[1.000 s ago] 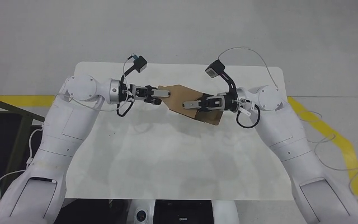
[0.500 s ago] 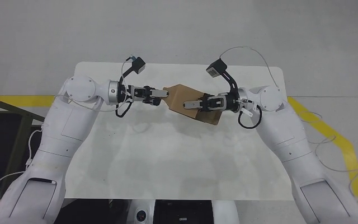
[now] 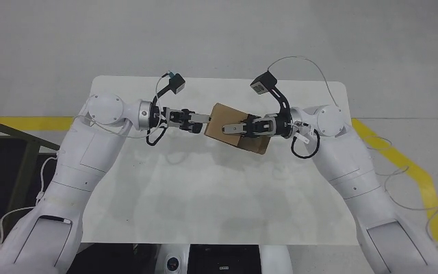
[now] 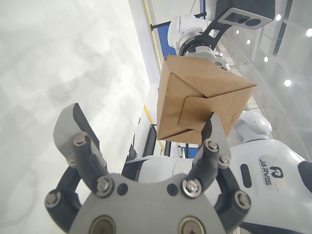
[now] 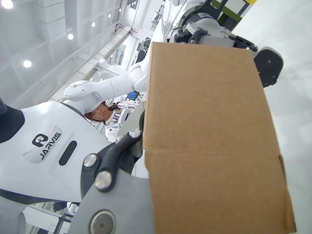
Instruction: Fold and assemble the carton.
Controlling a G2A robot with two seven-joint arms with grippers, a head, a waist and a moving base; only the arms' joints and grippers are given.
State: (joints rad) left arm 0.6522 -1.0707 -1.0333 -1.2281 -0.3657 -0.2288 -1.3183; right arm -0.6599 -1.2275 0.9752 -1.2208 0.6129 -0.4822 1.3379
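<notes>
The brown carton (image 3: 238, 129) hangs above the white table (image 3: 205, 198) between both arms. Its end facing the left wrist camera shows flaps folded in and interlocked (image 4: 195, 103). My right gripper (image 3: 230, 127) is shut on the carton's side wall; one finger (image 5: 136, 122) lies along the wall, the other is hidden by the cardboard. My left gripper (image 3: 202, 122) is open at the carton's closed end, its jaws spread wide. One left fingertip (image 4: 212, 125) is at that end face, the other (image 4: 78, 120) hangs free.
The table's front half (image 3: 219, 219) is bare white surface. Grey floor with a yellow line (image 3: 34, 123) surrounds the table. A dark bin (image 3: 14, 147) stands off the table's left side.
The carton's pointed flap at the left end has been folded in, so the carton looks squarer. My left gripper has moved right towards it. The right arm has held still.
</notes>
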